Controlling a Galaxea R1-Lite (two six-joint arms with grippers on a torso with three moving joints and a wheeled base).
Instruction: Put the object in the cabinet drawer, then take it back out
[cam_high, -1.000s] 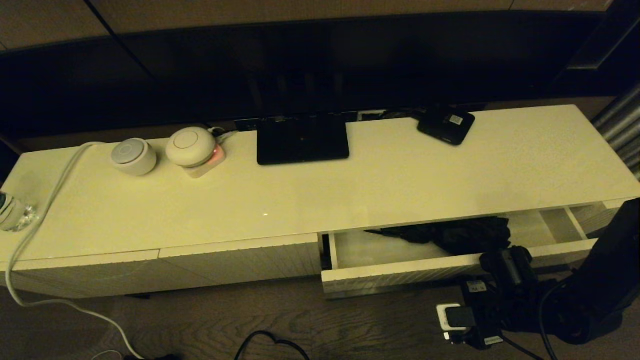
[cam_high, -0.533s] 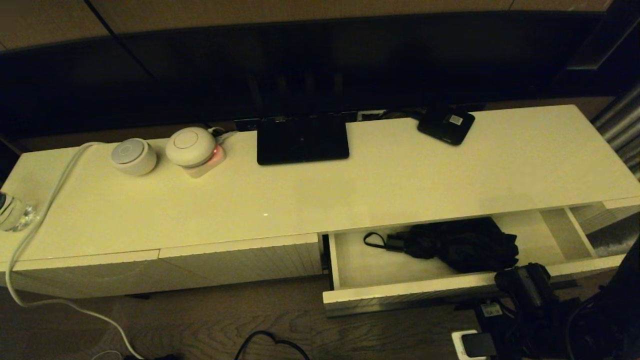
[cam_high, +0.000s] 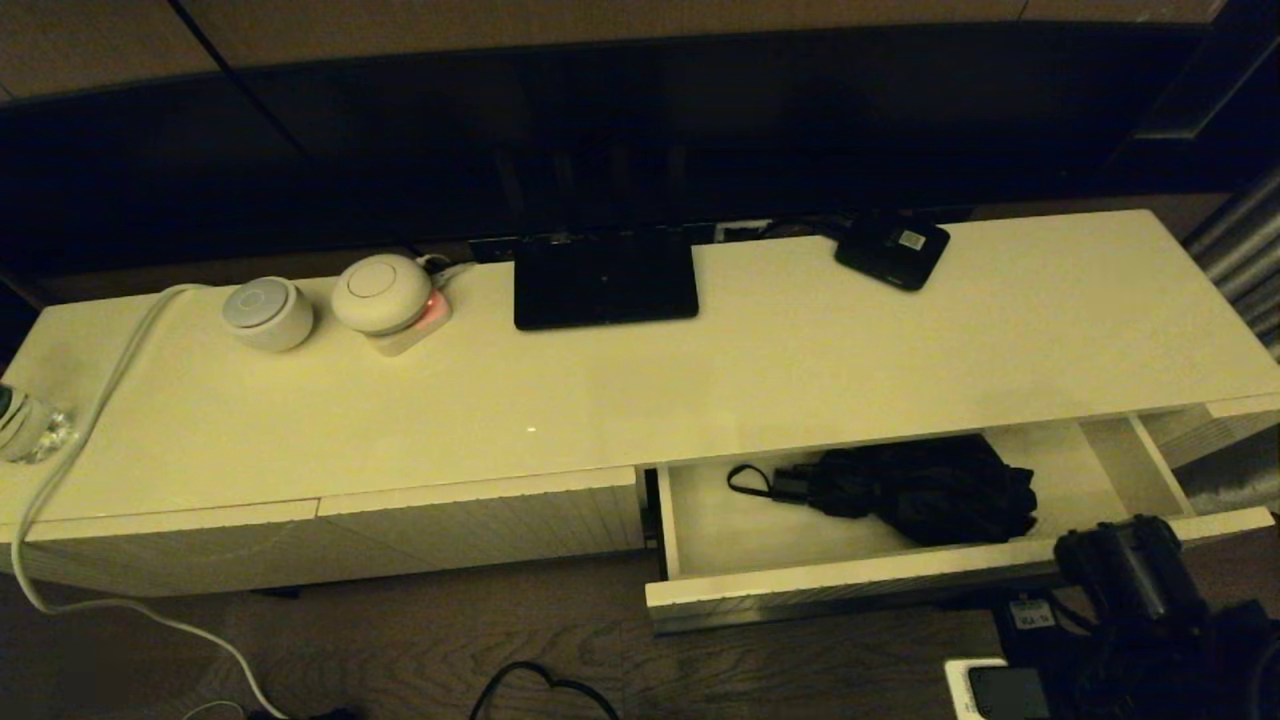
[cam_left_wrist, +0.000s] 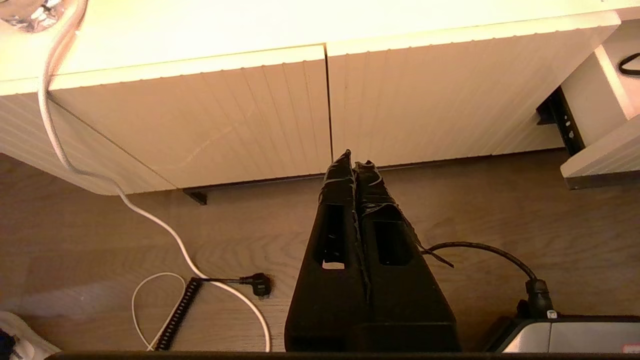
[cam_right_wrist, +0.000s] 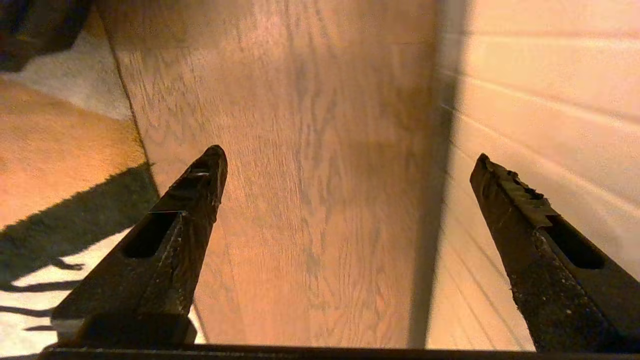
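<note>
The black umbrella (cam_high: 920, 490) lies inside the pulled-out cabinet drawer (cam_high: 820, 585), handle and wrist loop pointing left. My right arm (cam_high: 1130, 570) hangs low at the drawer's front right corner. In the right wrist view my right gripper (cam_right_wrist: 350, 155) is open and empty over the wooden floor, with the ribbed drawer front (cam_right_wrist: 550, 100) beside one finger. My left gripper (cam_left_wrist: 353, 157) is shut and empty, parked low before the closed ribbed cabinet panels (cam_left_wrist: 250, 115); it is out of the head view.
On the cabinet top stand a flat black stand (cam_high: 605, 278), a small black box (cam_high: 892, 250), two round white devices (cam_high: 268, 312) and a bottle (cam_high: 25, 425). A white cable (cam_high: 90, 400) trails to the floor. A pale rug (cam_right_wrist: 50, 150) lies near the right gripper.
The drawer has slid further out, bringing the whole umbrella into view. My right arm has drawn back towards the lower right, off the drawer front.
</note>
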